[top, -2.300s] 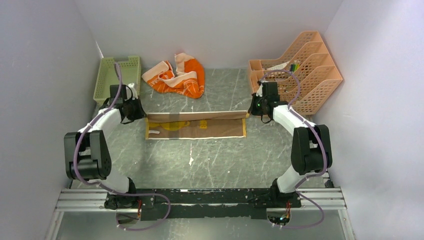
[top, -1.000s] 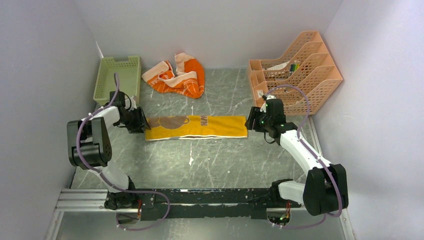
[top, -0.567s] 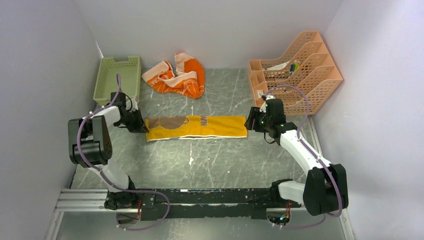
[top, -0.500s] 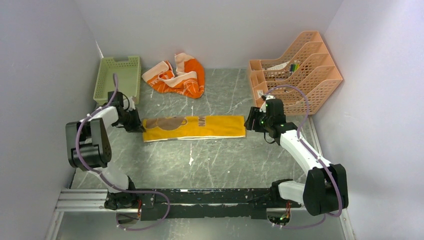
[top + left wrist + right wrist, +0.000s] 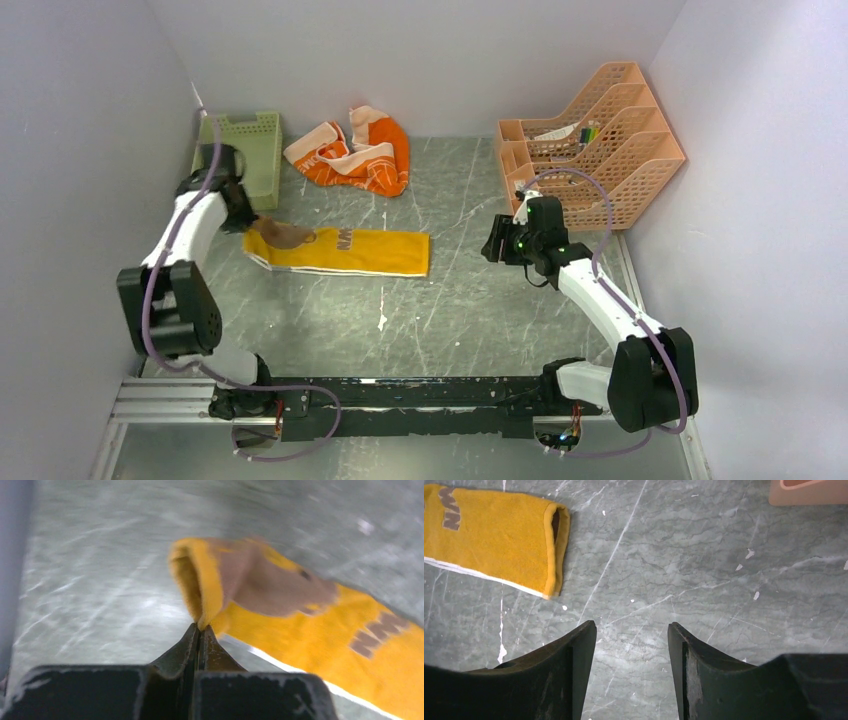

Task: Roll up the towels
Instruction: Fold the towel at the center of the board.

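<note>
The folded towel [image 5: 345, 251] lies left of centre on the surface [image 5: 450, 320], crumpled towel [image 5: 355, 152] behind it, mesh basket [image 5: 262, 145] back left, file rack [image 5: 600, 140] back right, right pincer [image 5: 488, 250] apart to its right.

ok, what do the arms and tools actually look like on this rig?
Both arms match: white link shells on the left arm and right arm, bulky black joint housings, a lilac cable looped outside each. The left tool and right tool have matte black, scuffed, wedge-shaped fingers. A green light glows at the right wrist. No markings legible.
</note>
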Motion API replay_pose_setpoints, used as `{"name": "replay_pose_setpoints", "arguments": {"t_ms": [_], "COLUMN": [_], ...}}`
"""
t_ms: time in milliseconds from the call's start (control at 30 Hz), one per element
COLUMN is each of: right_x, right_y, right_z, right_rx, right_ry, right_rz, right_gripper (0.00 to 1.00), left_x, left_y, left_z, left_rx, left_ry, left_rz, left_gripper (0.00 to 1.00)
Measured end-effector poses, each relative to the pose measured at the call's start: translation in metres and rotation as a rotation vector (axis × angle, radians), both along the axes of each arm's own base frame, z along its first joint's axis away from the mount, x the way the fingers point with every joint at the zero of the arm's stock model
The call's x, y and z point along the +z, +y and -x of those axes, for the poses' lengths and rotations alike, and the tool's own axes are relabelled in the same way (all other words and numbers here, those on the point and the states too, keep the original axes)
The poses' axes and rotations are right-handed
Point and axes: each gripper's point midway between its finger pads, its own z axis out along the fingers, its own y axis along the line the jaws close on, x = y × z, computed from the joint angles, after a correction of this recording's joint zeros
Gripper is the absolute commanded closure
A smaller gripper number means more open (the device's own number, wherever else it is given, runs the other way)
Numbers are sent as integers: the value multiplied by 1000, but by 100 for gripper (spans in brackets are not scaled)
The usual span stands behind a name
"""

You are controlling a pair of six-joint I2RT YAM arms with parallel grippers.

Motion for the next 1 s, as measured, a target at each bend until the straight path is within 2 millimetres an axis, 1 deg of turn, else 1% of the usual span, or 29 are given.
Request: {"name": "replay_pose_setpoints", "arguments": {"t_ms": [67,133,200,233,267,300,367,467,600,733,833,1000], "right_x": [1,3,5,5,6,6,8,13,18,19,19,19], "right_y": [1,2,3,3,4,4,4,4,4,4,4,4], "right_z": [0,0,0,1,1,1,2,4,6,7,7,7], "right_rx": [3,7,12,15,17,20,24,24,26,27,28,28], "right_ry": [3,6,7,7,5,4,0,-12,-23,-24,-26,-27], "right_rz": [0,-1,-2,-1,-1,1,2,0,-3,-2,-2,-2], "right_gripper": [41,32,17,11,9,8,7,7,7,6,6,6], "left_x": [-4,-14,-30,-39,-45,-49,-55,-62,-73,-84,-91,-92], "left_y": [-38,-90,-146,-173,-196,-215,-259,-311,-362,-396,-410,-418], "left_z": [-12,-24,-29,-28,-26,-24,-22,-23,-19,-8,3,11], "left_rx": [-83,-189,-291,-340,-380,-410,-483,-561,-631,-683,-706,-713], "left_ry": [40,94,154,184,210,228,254,266,282,314,342,360], "left_rz": [20,61,110,132,150,166,201,239,281,318,334,357], "left_gripper": [93,93,93,93,93,93,93,93,93,93,93,93]}}
